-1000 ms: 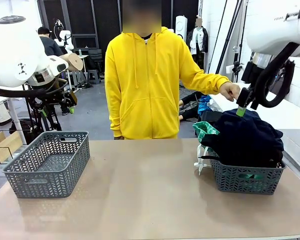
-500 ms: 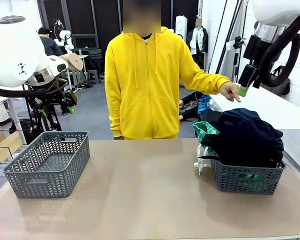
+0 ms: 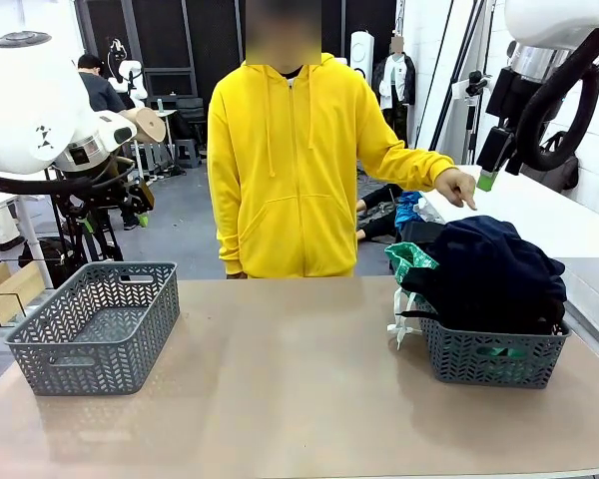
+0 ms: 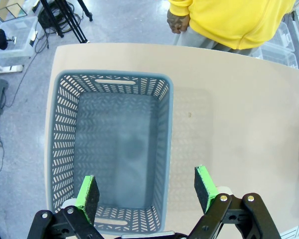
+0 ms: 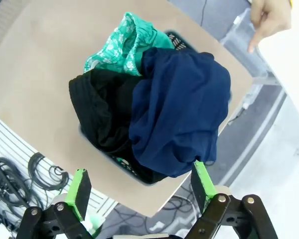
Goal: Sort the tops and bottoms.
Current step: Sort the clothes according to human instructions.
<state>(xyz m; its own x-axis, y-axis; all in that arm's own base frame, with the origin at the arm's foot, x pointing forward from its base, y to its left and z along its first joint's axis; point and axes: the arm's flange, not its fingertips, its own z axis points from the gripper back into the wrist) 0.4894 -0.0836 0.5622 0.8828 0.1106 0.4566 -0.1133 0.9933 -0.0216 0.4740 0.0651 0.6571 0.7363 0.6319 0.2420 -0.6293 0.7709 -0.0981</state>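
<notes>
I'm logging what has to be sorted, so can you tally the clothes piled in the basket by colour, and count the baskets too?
Green garment: 1
Navy garment: 1
Black garment: 1
Grey baskets: 2, one holding the clothes, one with nothing in it
Total: 3 garments that can be told apart in the pile, 2 baskets; more cloth may lie hidden underneath.

Bright, even indoor light; wide-angle wrist distortion.

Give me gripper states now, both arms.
Left gripper: open, empty, above the grey basket.
Right gripper: open, empty, above the navy garment.
</notes>
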